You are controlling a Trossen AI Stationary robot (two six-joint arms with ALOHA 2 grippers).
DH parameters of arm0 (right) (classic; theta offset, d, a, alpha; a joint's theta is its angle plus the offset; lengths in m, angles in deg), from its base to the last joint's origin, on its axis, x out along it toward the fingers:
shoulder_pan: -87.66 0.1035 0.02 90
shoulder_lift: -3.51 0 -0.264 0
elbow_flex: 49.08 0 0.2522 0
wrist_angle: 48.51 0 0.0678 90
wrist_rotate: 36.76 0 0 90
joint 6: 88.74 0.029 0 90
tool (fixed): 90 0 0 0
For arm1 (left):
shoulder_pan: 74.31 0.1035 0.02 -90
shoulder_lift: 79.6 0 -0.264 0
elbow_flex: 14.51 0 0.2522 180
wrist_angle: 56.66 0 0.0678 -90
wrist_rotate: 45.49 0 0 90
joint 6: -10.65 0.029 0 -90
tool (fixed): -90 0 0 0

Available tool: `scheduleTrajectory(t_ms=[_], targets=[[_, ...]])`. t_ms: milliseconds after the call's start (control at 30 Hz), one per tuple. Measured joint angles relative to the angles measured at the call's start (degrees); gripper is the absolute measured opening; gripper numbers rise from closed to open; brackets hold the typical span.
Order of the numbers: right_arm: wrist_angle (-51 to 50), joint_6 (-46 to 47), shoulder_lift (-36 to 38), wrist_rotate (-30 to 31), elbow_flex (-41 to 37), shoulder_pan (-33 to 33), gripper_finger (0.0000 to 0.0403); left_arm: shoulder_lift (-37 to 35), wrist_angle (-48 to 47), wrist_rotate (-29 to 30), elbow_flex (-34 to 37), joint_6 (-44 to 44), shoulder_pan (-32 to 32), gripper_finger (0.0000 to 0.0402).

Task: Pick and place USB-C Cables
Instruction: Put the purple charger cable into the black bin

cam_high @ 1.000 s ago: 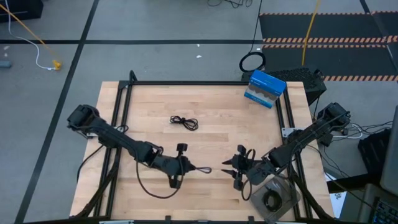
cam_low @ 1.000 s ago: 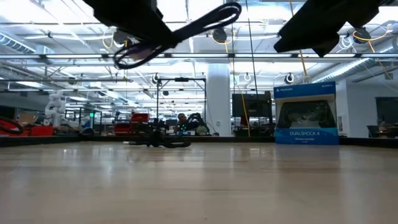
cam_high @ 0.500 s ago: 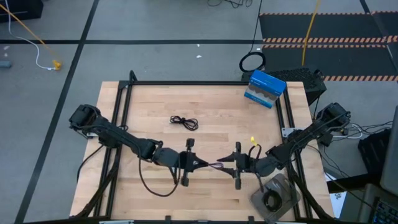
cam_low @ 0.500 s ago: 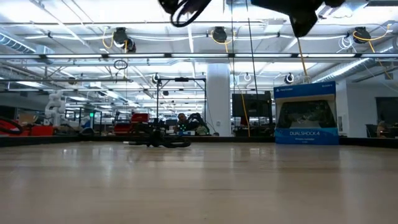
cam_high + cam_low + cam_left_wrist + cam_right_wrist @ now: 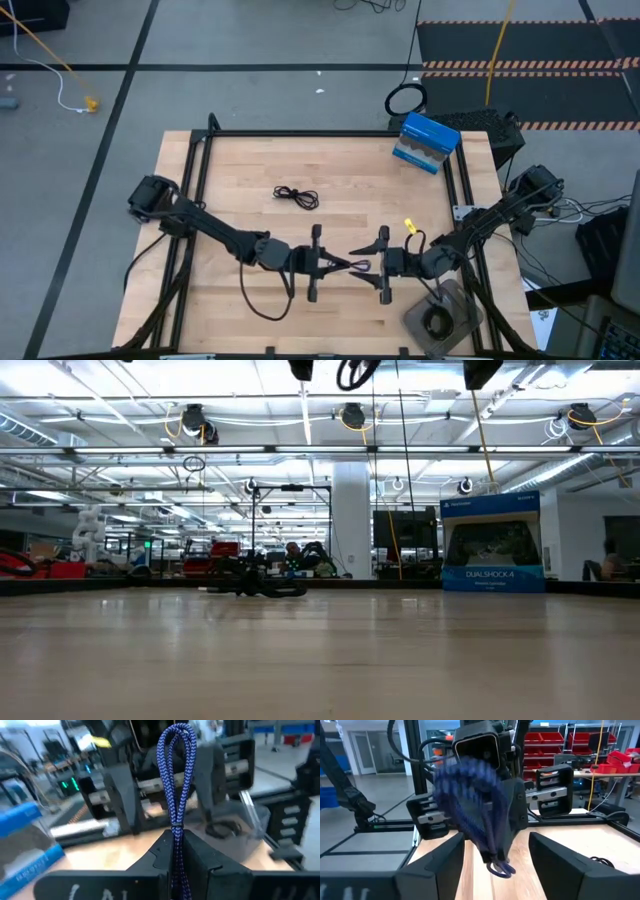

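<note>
The left gripper's (image 5: 332,264) fingers pinch the blue cable (image 5: 176,795), its loop pointing straight at the right gripper (image 5: 366,267), whose fingers (image 5: 432,862) stand spread around the loop's end. Both meet at lower centre of the high view, above the surface (image 5: 240,175). A black cable (image 5: 296,196) lies upper left of them, apart.

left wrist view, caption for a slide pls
Left gripper shut on a blue cable, its loop held up toward the open right gripper.
</note>
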Motion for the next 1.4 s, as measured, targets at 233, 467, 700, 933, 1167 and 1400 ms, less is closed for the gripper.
scheduleTrajectory(t_ms=[233, 467, 700, 933, 1167, 1400], targets=[[3.6, -1.9, 0.0, -1.5, 0.0, 0.0, 0.0199, 2.0, 3.9, 1.6, 0.0, 1.3, 0.2, 0.0035], [4.2, -3.2, 0.0, -1.5, 0.0, 0.1, 0.0137, 2.0, 4.1, 1.6, 0.0, 1.3, 0.3, 0.0035], [4.2, -3.5, 0.0, -1.5, 0.0, 0.1, 0.0084, 2.0, 4.5, 1.6, 0.0, 1.5, 0.1, 0.0035], [4.1, -4.2, 0.0, -1.4, 0.0, 0.3, 0.0047, 2.0, 4.5, 1.6, 0.0, 1.6, 0.0, 0.0035], [4.1, -5.4, 0.0, -1.2, 0.0, 0.7, 0.0025, 2.0, 4.5, 1.3, 0.0, 0.8, 0.0, 0.0041], [4.1, -4.4, 0.0, -1.3, 0.0, 1.0, 0.0021, -1.5, -0.1, 0.0, 0.0, -7.5, -0.2, 0.0115]])
